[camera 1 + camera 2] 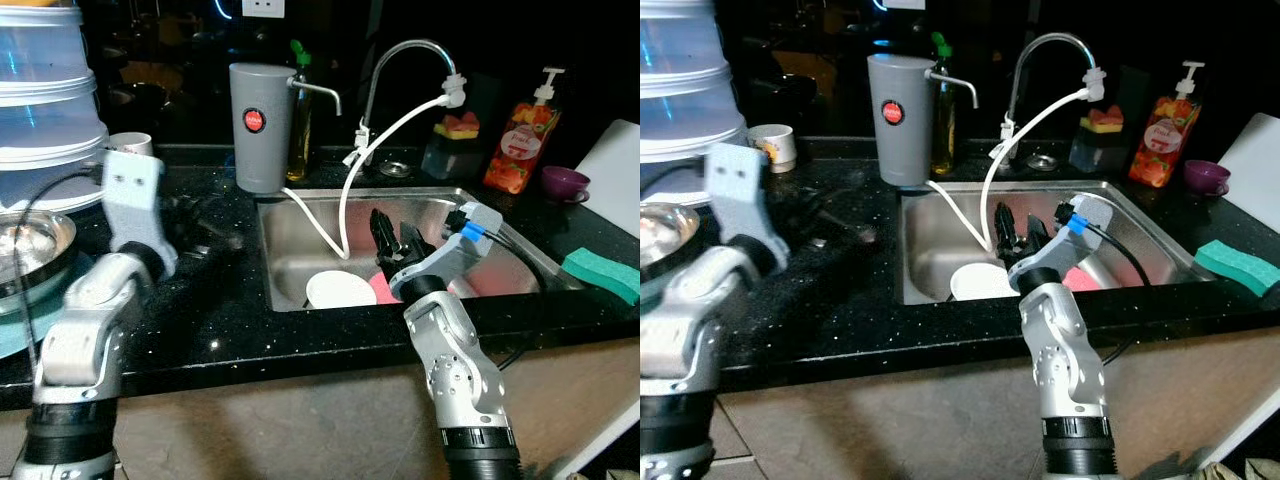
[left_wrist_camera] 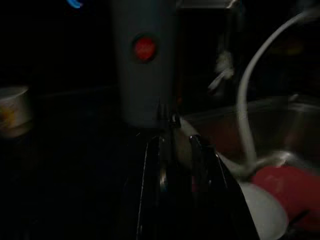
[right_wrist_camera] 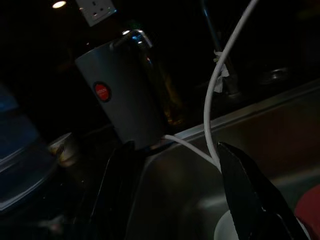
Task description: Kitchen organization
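Over a black speckled counter (image 1: 230,320) with a steel sink (image 1: 300,235) set into it, two silver arms reach forward. The right gripper (image 1: 395,238) hangs over the front of the basin, its two black fingers spread apart and holding nothing; the right wrist view shows a wide gap between them. Just beside it, on the sink floor, sits a white bowl (image 1: 340,290), and touching the bowl on the right is a pink dish (image 1: 1080,277), partly hidden by the arm. The left gripper (image 2: 177,165) is over the counter left of the sink, pointing toward the grey dispenser; its fingers lie close together with a narrow gap, and whether they are fully clenched cannot be told in the dark left wrist view.

At the far left of the counter a steel bowl (image 1: 35,245) rests on a pale plate. Behind it rises a stack of clear tubs (image 1: 40,100). A small white cup (image 1: 773,146) stands beside the stack.

On the right, a green sponge (image 1: 603,272) lies on the counter edge near the sink, with a white board (image 1: 615,160) behind it.

Behind the sink's left corner stands a grey dispenser (image 1: 260,125) with a red button, and a green-capped bottle (image 1: 298,130) is just beside it. A white hose (image 1: 380,140) runs from the curved tap (image 1: 405,55) down into the basin. Farther right along the back are a dark holder with red and yellow sponges (image 1: 458,140), an orange soap pump (image 1: 522,140) and a purple cup (image 1: 564,183).
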Controlling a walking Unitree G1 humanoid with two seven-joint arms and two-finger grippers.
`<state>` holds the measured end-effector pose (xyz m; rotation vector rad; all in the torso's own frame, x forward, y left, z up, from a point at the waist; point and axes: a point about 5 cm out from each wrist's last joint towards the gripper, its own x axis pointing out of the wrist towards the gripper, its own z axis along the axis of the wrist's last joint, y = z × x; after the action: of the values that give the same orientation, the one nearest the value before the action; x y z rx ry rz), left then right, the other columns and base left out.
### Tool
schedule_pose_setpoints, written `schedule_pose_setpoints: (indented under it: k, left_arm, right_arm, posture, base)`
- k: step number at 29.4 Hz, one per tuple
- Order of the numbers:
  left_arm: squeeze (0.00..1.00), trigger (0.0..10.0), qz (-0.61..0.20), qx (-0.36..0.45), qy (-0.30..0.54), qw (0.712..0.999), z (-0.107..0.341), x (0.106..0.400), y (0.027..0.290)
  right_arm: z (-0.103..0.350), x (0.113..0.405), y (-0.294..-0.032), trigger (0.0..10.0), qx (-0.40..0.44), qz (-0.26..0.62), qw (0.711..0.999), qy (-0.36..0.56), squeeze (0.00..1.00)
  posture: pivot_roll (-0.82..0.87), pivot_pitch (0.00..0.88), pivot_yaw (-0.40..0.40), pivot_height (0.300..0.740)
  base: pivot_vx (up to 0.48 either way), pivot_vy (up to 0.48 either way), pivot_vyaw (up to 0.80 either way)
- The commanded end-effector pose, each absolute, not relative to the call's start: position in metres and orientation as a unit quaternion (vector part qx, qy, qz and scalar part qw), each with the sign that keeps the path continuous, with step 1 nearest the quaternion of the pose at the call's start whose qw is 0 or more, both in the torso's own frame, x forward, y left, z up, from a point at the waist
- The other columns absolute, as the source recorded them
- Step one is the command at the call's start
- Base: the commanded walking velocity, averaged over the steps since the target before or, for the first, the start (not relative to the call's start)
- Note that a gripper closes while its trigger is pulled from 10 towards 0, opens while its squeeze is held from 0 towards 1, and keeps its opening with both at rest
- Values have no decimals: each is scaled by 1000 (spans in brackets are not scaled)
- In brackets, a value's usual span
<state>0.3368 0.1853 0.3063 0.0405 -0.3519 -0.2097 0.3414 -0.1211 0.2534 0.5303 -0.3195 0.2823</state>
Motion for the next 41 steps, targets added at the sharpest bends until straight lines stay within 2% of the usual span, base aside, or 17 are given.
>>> schedule_pose_setpoints:
  k: [1,2,3,6,7,8,9,11,15,25,27,35,39,41]
  left_arm:
    - [0,10000,-138,9,-193,971,314,338,173]
    - [0,10000,-173,-11,-198,965,319,341,161]
    - [0,10000,-198,-28,-196,960,321,344,152]
    - [0,10000,-212,-38,-193,957,322,346,147]
    - [0,10000,-221,-41,-188,956,322,348,143]
    - [0,10000,-221,-41,-188,956,322,348,143]
    - [0,10000,-227,-42,-180,956,321,351,140]
    - [0,10000,-256,-48,-160,952,318,354,130]
    - [0,10000,-282,-50,-152,946,316,359,121]
    - [0,10000,-303,-40,-145,941,318,369,112]
    - [0,10000,-308,-41,-146,939,319,370,110]
    - [0,10000,-310,-41,-142,939,316,374,105]
    - [0,10000,-311,-45,-145,938,319,377,102]
    - [0,10000,-312,-46,-146,938,320,377,101]
  right_arm:
    - [259,336,-115,10000,273,180,932,-157,0]
    - [264,330,-110,10000,300,224,914,-155,0]
    - [267,326,-108,10000,293,245,910,-160,0]
    - [268,323,-107,10000,284,251,911,-165,0]
    - [267,321,-104,10000,215,252,927,-176,0]
    - [267,321,-104,10000,215,252,927,-176,0]
    - [267,317,-98,10000,152,260,935,-186,0]
    - [269,307,-83,10000,65,297,930,-207,0]
    - [269,302,-74,10000,25,320,923,-213,0]
    - [262,297,-72,10000,9,350,916,-196,0]
    - [256,303,-69,10000,-21,328,927,-183,0]
    - [235,324,-67,10000,-50,276,951,-130,0]
    - [226,352,-73,10000,-50,191,975,-97,0]
    - [226,356,-73,10000,-46,178,978,-96,0]
  posture:
    - [136,68,-57,740]
    - [131,67,-54,740]
    - [128,68,-52,740]
    - [125,67,-49,740]
    - [119,68,-44,740]
    - [119,68,-44,740]
    - [114,68,-39,740]
    - [109,68,-35,740]
    - [105,68,-32,740]
    - [109,71,-29,740]
    - [108,72,-24,740]
    - [109,74,-20,740]
    - [111,74,-22,740]
    - [111,74,-22,740]
  base:
    - [0,0,0]
    - [0,0,0]
    - [0,0,0]
    - [0,0,0]
    - [0,0,0]
    - [0,0,0]
    - [0,0,0]
    - [0,0,0]
    - [0,0,0]
    - [0,0,0]
    - [0,0,0]
    - [0,0,0]
    - [0,0,0]
    - [0,0,0]
